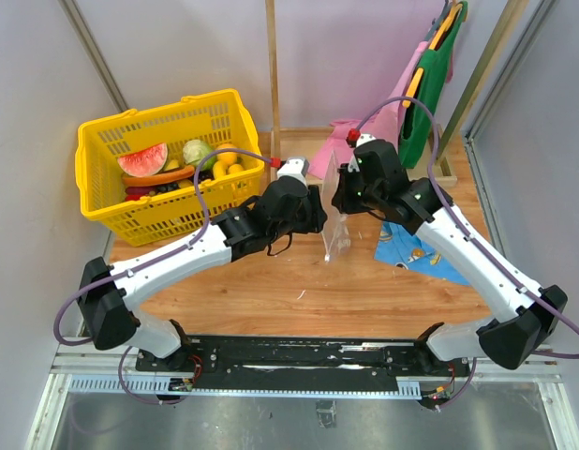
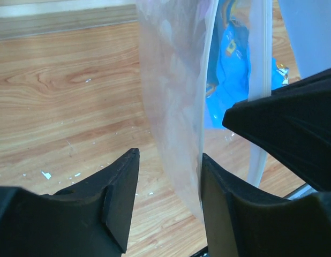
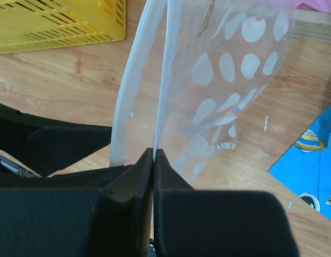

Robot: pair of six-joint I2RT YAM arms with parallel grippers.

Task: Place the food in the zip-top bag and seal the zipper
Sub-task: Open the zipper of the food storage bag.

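Observation:
The zip-top bag, clear with white dots, hangs upright above the table between my two grippers. My right gripper is shut on one white zipper strip at the bag's mouth; the other strip hangs free to its left. My left gripper is open, with one bag wall between its fingers, close to the right finger. The bag looks empty. The food, including a green round one and yellow pieces, lies in the yellow basket at the back left.
A blue patterned cloth lies on the table under the right arm; it also shows in the right wrist view. Pink and green items hang at the back right. A watermelon slice is in the basket.

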